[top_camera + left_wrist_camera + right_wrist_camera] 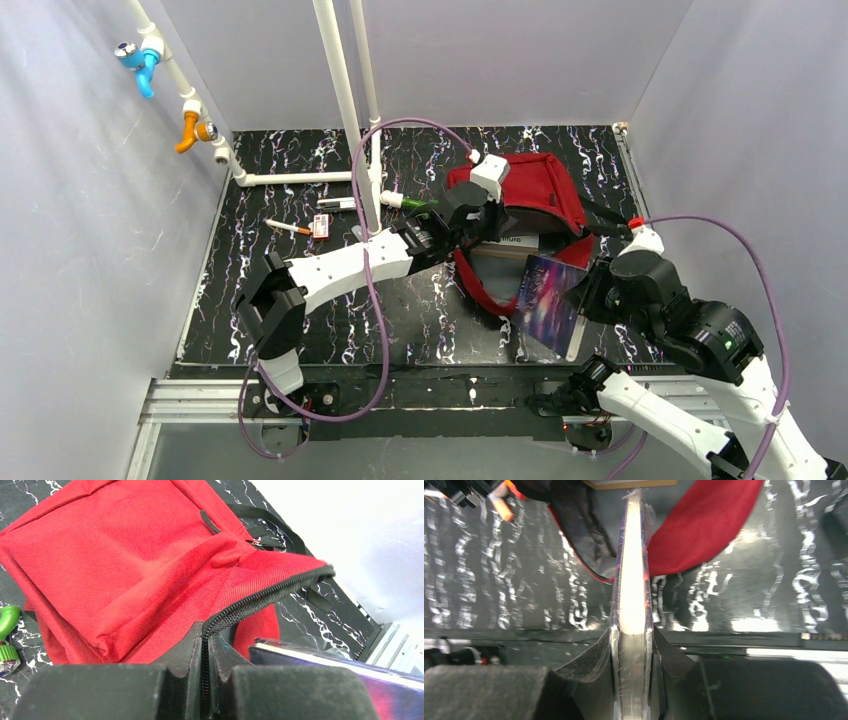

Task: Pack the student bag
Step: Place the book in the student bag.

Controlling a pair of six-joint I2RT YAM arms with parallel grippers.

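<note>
One bag [540, 185] lies open on the worktop [300, 300], right of centre. Its mouth gapes toward the arms and shows grey lining. A pale flat item [510, 241] with print lies inside, partly hidden by the rim.

Nearest, the right arm bends up from its base and back toward the bag. The right fingers [583, 300] are set narrow, pinching the near end of a book [550, 300] from both sides. The book has a purple cover and clear film, and it stands on edge and tilted. Its far end reaches the near rim of the mouth; whether it has passed the rim I cannot tell.

Farther in, the left arm stretches low across the worktop from the left. The left fingers [488, 224] are closed tight on the black zipper edge [260, 597] at the left side of the mouth, and red cloth rises from their tips.

Beyond and to the left, well apart from the bag, lies a pen [288, 228]; close beside the bag is a green tap on a white pipe.
</note>
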